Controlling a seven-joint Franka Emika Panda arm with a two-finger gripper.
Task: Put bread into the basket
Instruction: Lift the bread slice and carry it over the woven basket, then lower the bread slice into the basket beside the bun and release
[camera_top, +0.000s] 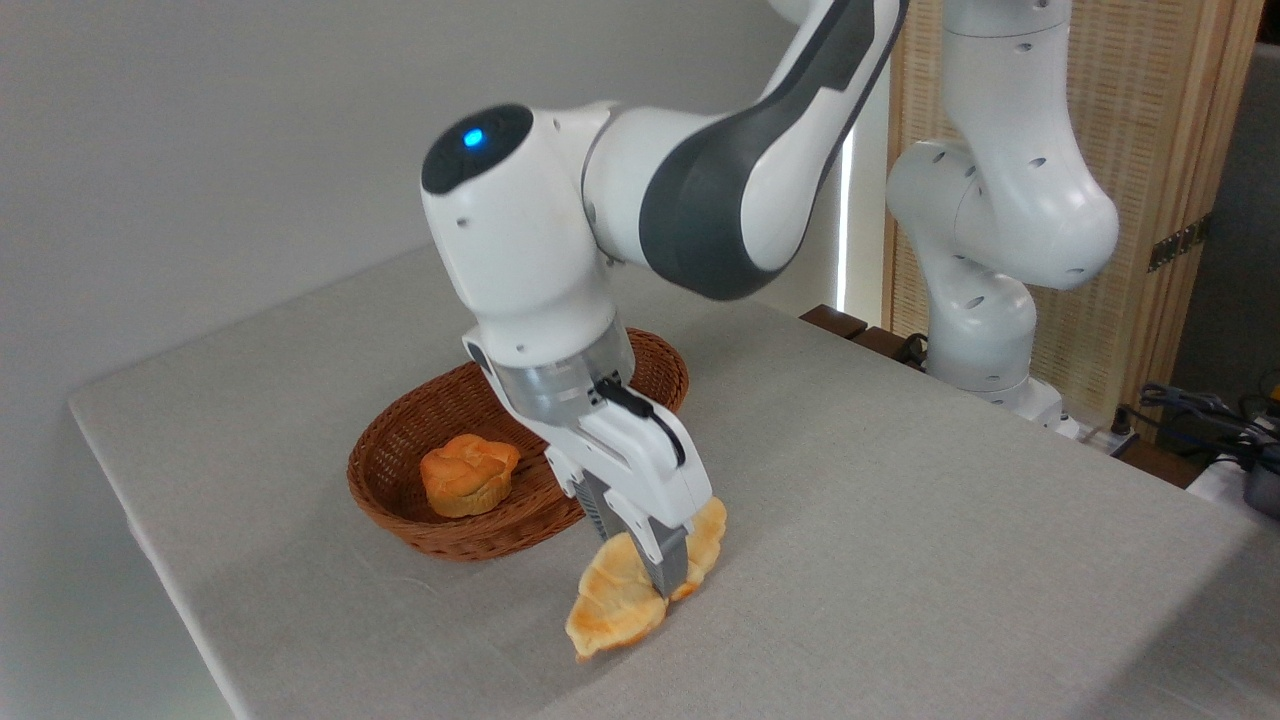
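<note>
The bread (615, 605), a long pale golden loaf with pointed ends, lies on the grey table just in front of the basket. My gripper (655, 570) reaches down over its middle with a finger on each side, closed on the loaf. Whether the loaf rests on the cloth or is slightly lifted is not clear. The basket (400, 505), an oval reddish-brown wicker one, sits behind and to the left of the gripper, partly hidden by the arm.
A small round orange-brown bun (467, 475) lies inside the basket at its left end. The arm's white base (985, 300) stands at the table's far right edge. The table's near-left edge runs close to the basket.
</note>
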